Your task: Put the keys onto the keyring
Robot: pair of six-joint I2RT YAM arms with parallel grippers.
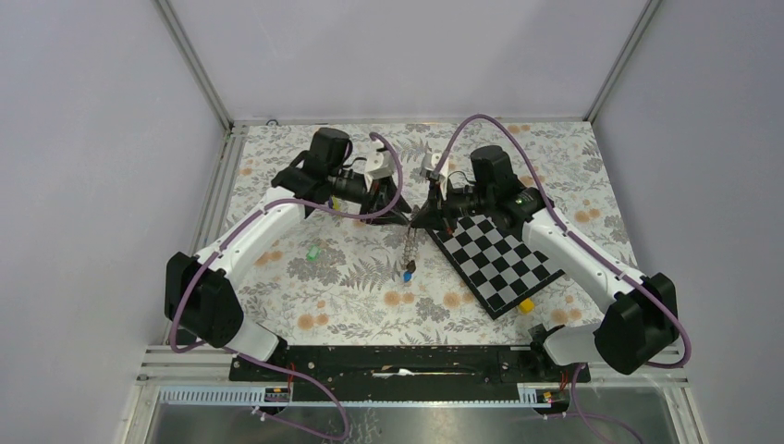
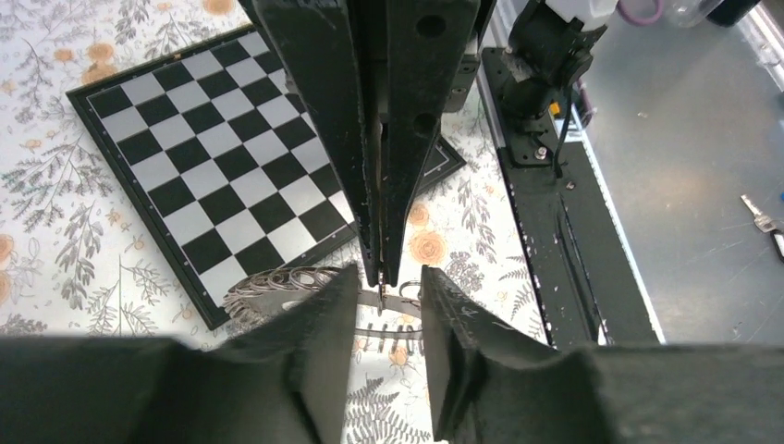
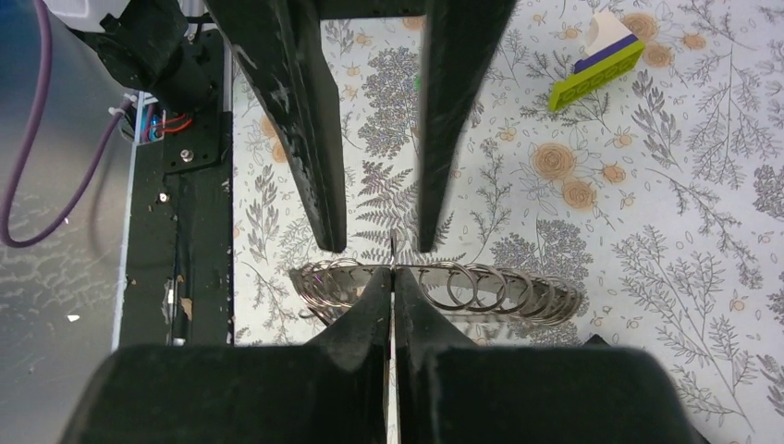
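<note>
The right gripper's point(image 3: 393, 277) fingers point(image 3: 365, 319) are pressed tight together on a thin silver piece of the keyring point(image 3: 481, 289). The chain's rings fan out in a row just behind the tips. The left gripper's point(image 2: 390, 276) fingers point(image 2: 324, 324) stand a narrow way apart. They straddle that same pinched spot without clearly gripping anything.

The right wrist view shows the yellow-green stick point(image 3: 596, 60), lying well off on the floral cloth. The left wrist view shows the checkerboard point(image 2: 213, 157) spread behind the meeting fingers, with rings of the chain point(image 2: 277, 285) overlapping its near edge.

From above the two grippers, left point(image 1: 399, 215) and right point(image 1: 422, 218), meet nose to nose at mid-table. The chain point(image 1: 410, 248) runs from them as a single strand toward the near side. At its end are a blue key point(image 1: 407, 277) and a black-brown key point(image 1: 411, 266). I cannot tell whether they touch the cloth.

By my count there are three keys, one chain, one board point(image 1: 504, 264), one stick and one small yellow block point(image 1: 525, 305). The third, a green key point(image 1: 312, 252), lies alone on the cloth point(image 1: 370, 296), well to the left of the strand. The yellow block sits just beside the board's near corner. The board's left edge runs close beside the strand, and the walls are well away from both grippers.
</note>
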